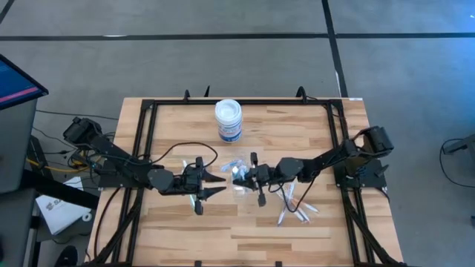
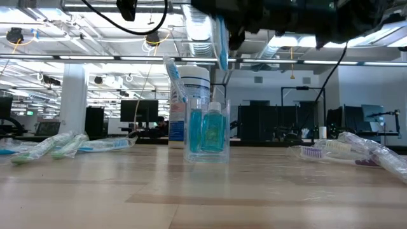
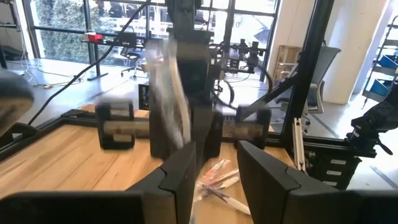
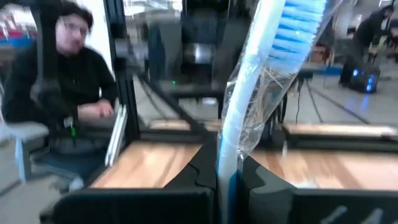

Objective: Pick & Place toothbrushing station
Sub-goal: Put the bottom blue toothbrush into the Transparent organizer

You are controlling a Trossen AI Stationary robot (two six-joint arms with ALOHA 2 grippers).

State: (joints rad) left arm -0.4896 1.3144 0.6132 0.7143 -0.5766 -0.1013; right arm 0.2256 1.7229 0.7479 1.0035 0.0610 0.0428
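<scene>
My right fingers [image 4: 229, 177]: clenched on a wrapped blue toothbrush [image 4: 249, 99], held upright above the clear cup [image 2: 206, 133].
Cup: mid-worktop [image 1: 178, 230], holding a small blue tube [image 2: 213, 127] and a toothbrush.
My left fingers [image 1: 219, 185]: released, higher than the cup and to its left.
Spare toothbrushes [image 1: 295, 209]: loose on the worktop.
White jar [image 1: 228, 120]: behind the cup.

Bare tabletop [image 1: 185, 215] lies open along the near edge. At the middle, the left gripper [image 1: 217, 184] and right gripper [image 1: 242, 176] crowd the space above the clear cup [image 2: 206, 137]; the white jar [image 1: 228, 120] blocks the far side, loose toothbrushes [image 1: 297, 208] the right.
</scene>
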